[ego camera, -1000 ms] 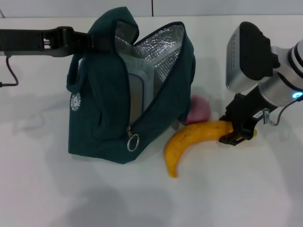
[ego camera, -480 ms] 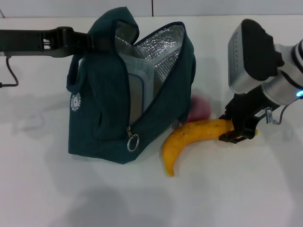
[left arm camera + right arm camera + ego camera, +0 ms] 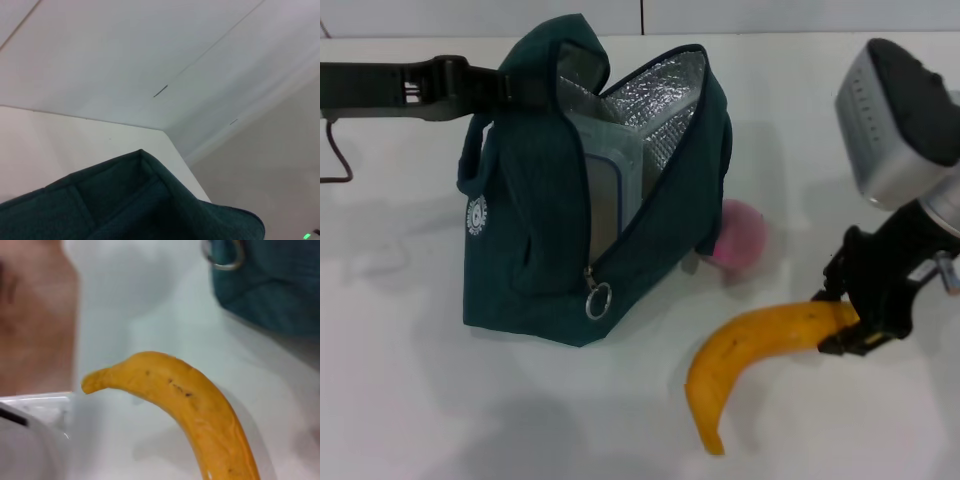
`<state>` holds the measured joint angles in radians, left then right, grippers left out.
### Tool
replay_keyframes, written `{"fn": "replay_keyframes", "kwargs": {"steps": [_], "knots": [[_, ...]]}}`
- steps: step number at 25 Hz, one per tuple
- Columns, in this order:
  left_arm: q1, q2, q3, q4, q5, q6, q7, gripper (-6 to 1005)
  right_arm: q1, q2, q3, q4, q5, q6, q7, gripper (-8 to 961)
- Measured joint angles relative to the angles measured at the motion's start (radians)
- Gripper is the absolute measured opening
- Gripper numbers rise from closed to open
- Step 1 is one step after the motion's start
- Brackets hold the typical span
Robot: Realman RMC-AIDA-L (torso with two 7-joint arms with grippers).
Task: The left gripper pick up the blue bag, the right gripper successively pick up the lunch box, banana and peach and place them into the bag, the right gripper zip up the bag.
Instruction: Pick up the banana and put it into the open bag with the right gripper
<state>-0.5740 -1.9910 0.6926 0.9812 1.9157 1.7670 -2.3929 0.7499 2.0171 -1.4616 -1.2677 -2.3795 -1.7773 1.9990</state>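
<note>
While the left gripper (image 3: pixel 505 88) pinches the blue bag (image 3: pixel 535 240) with the lunch box (image 3: pixel 610 190) inside, the right gripper (image 3: pixel 845 325) clamps the banana (image 3: pixel 760 345); the peach (image 3: pixel 740 238) and zipping remain.

You get bright, even overhead light; soft shadows pool on the counter (image 3: pixel 440 400) at lower left; right wrist view blurs upper left.

This looks like a robot test room or lab, not a home. Under and around the right gripper (image 3: pixel 850 325) runs a bare white table (image 3: pixel 440 400), and past the left gripper (image 3: pixel 505 85) rise plain white wall panels (image 3: pixel 150 50) with thin seams. A black cable (image 3: pixel 335 160) trails beneath the left arm.
</note>
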Motion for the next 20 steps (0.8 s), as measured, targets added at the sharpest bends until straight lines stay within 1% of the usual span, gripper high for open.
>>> {"fn": "replay_keyframes", "kwargs": {"steps": [3,6,13,16,18,20], "knots": [[0.001,0.0,0.002,0.0,0.0,0.0,-0.002,43,-0.023,0.0,0.061,-0.038,0.06,-0.057,-0.013,437],[0.0,-0.002,0.004,-0.001,0.0,0.0,-0.003,43,-0.03,-0.001,0.165,-0.053,0.116,-0.104,-0.02,438],[-0.007,-0.004,0.004,-0.002,0.005,0.014,-0.008,44,-0.023,-0.008,0.377,-0.106,0.144,-0.155,-0.004,438],[-0.01,-0.004,0.004,-0.003,0.005,0.016,-0.009,44,0.002,-0.023,0.442,-0.141,0.143,-0.164,0.029,438],[-0.01,-0.003,0.004,-0.003,0.005,0.016,-0.009,44,0.023,-0.041,0.459,-0.187,0.137,-0.162,0.068,438],[-0.011,-0.003,0.004,-0.003,0.005,0.015,-0.009,44,0.044,-0.052,0.459,-0.231,0.126,-0.157,0.098,438]]}}
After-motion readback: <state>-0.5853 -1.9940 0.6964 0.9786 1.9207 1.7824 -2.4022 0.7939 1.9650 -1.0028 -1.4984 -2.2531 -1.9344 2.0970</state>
